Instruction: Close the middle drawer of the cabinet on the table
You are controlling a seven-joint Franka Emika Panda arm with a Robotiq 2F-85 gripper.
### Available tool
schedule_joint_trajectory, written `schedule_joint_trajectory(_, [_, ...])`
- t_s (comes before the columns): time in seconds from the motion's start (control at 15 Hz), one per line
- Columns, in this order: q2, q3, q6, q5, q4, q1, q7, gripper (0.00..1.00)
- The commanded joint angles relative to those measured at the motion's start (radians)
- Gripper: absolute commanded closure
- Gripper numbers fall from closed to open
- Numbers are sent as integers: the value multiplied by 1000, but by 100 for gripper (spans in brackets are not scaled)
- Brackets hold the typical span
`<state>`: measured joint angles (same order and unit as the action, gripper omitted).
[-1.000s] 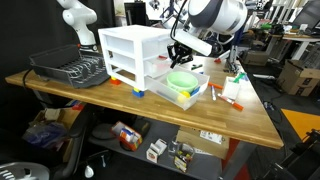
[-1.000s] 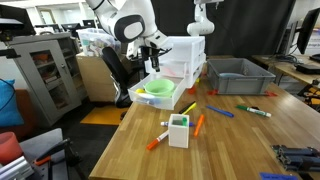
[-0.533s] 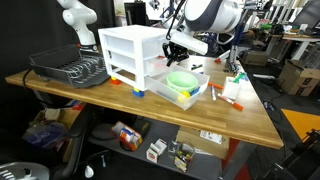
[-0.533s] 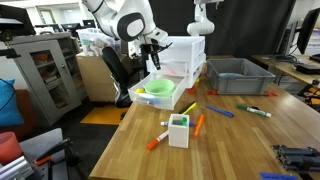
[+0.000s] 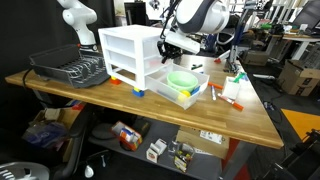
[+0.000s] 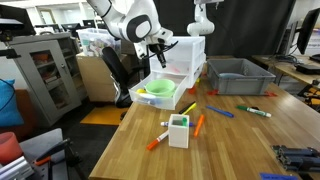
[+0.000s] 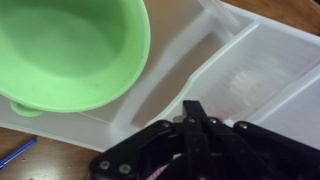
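Gripper (image 5: 169, 46) risen, closer to cabinet (image 5: 130, 55)

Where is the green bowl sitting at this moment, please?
In both exterior views the green bowl sits in the pulled-out bottom drawer, in front of the white cabinet on the table; the wrist view shows it upper left.

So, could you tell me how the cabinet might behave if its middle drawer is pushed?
The cabinet looks like thin white plastic, so it is probably light; it may slide on the table rather than resist. Its bottom drawer, pulled out with a green bowl inside, might add slight anchoring weight.
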<state>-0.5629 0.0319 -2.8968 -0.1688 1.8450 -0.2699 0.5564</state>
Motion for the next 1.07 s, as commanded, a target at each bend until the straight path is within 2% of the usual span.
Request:
schedule_joint_trajectory(0.0, [17, 3, -7, -26, 11, 7, -28, 100])
schedule_joint_trajectory(0.2, [89, 8, -36, -47, 95, 12, -22, 100])
schedule_joint_trajectory(0.53, [316, 29, -63, -105, 296, 7, 2, 100])
schedule_joint_trajectory(0.73, [459, 21, 42, -93, 407, -8, 47, 100])
schedule_joint_trajectory(1.0, [574, 74, 177, -99, 520, 30, 51, 100])
